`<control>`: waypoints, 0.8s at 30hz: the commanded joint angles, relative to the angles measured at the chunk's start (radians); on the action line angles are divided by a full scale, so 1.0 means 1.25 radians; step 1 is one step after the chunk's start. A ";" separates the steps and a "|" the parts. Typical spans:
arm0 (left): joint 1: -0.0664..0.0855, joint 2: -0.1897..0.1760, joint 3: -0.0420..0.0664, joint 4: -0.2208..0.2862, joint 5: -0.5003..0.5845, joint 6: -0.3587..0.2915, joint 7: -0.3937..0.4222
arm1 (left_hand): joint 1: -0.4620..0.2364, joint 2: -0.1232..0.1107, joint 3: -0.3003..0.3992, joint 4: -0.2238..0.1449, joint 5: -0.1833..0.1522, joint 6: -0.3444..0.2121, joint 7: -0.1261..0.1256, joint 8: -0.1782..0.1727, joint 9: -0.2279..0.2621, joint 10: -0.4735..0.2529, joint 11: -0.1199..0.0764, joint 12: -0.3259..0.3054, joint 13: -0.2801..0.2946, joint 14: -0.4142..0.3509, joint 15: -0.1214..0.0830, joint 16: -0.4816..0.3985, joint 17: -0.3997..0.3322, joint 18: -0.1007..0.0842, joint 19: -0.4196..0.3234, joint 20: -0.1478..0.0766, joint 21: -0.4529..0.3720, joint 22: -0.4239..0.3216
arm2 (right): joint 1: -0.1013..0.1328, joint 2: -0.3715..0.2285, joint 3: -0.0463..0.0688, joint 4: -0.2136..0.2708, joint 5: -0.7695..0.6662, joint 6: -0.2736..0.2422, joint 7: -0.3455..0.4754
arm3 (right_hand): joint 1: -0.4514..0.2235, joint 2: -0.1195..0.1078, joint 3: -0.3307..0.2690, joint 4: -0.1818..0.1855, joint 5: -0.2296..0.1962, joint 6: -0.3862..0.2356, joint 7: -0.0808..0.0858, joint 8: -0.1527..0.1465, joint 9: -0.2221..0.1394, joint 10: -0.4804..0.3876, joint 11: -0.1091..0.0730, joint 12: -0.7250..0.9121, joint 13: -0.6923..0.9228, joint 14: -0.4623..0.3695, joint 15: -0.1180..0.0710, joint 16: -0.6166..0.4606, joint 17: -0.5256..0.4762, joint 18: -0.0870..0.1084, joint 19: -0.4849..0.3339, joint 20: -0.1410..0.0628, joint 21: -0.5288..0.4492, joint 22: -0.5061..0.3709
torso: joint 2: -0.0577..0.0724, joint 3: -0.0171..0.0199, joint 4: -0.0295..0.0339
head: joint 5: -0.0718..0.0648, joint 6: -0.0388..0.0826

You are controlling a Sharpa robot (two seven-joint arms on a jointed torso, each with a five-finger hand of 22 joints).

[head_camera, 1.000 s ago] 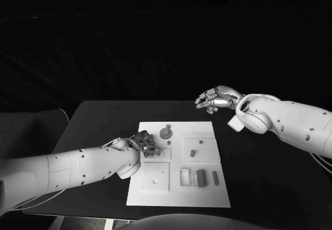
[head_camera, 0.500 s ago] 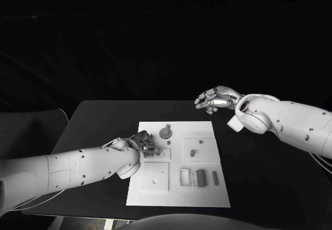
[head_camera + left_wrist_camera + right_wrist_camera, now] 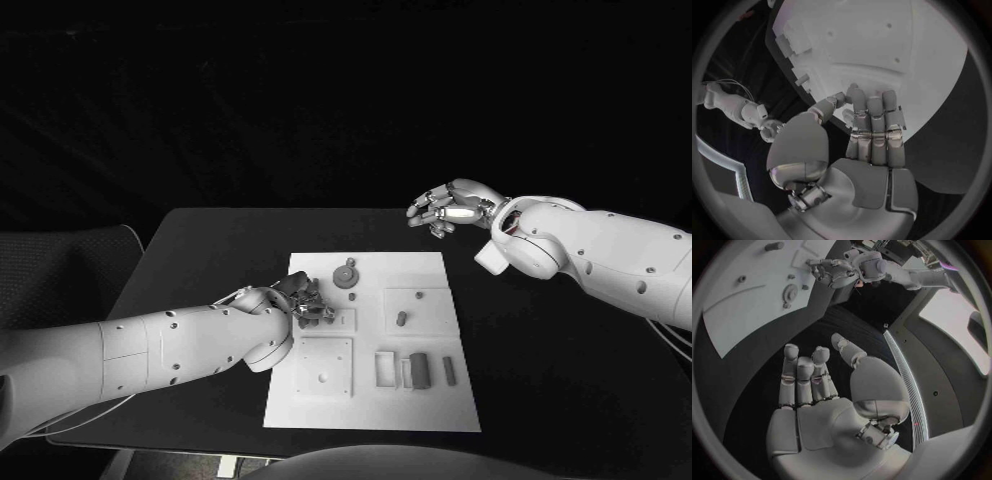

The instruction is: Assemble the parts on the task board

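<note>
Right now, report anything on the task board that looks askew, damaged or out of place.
Nothing stands out. The task board lies flat on the table, its parts sitting on top of its surface. The left hand rests on the board's left side; the right hand hovers beyond the far edge, holding nothing.

White rectangular task board [image 3: 433,400] flat at table centre, long axis toward 12 o'clock. Round disc part [image 3: 346,275] near the 12 o'clock end. Small peg [image 3: 401,320] upright at centre. Three upright block parts [image 3: 418,371] toward 5 o'clock.
</note>
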 commanded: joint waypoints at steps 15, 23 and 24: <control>0.000 0.005 0.001 0.002 -0.008 0.021 -0.007 | 0.001 0.026 -0.006 -0.014 0.062 0.065 -0.056 0.023 0.008 -0.004 -0.021 0.035 0.007 0.001 -0.009 0.044 -0.021 0.005 0.012 -0.005 0.027 0.019 | -0.001 0.000 0.000 0.002 -0.006 0.014 -0.002 | 0.002 0.007 -0.005 0.001 -0.001 0.037 0.029 -0.005 -0.002 -0.132 0.026 -0.004 -0.002 -0.005 -0.001 -0.005 -0.001 0.011 0.003 0.001 -0.004 0.004 | 0.001 -0.0005 -0.0001 | 0.000 -0.001; 0.000 0.005 0.001 0.001 -0.008 0.012 -0.018 | -0.001 0.039 -0.006 -0.016 0.066 0.070 -0.059 0.028 0.009 -0.002 -0.022 0.042 0.008 0.002 -0.009 0.054 -0.025 0.006 0.011 -0.006 0.034 0.020 | -0.001 0.000 0.000 0.002 -0.006 0.012 -0.002 | 0.000 0.009 -0.005 0.002 -0.001 0.037 0.029 -0.006 -0.003 -0.132 0.027 -0.004 -0.002 -0.005 -0.001 -0.005 -0.001 0.011 0.003 0.002 -0.005 0.004 | 0.001 -0.0006 0.0001 | 0.000 0.000; 0.000 0.006 0.001 0.000 -0.008 0.011 -0.019 | -0.001 0.043 -0.006 -0.017 0.067 0.071 -0.059 0.029 0.009 0.000 -0.023 0.044 0.008 0.002 -0.009 0.056 -0.026 0.006 0.012 -0.007 0.036 0.020 | -0.001 0.000 0.000 0.002 -0.006 0.012 -0.002 | 0.000 0.009 -0.005 0.002 -0.001 0.037 0.029 -0.006 -0.003 -0.132 0.027 -0.004 -0.003 -0.005 -0.001 -0.005 -0.001 0.011 0.003 0.002 -0.005 0.004 | 0.001 -0.0005 0.0001 | 0.000 0.000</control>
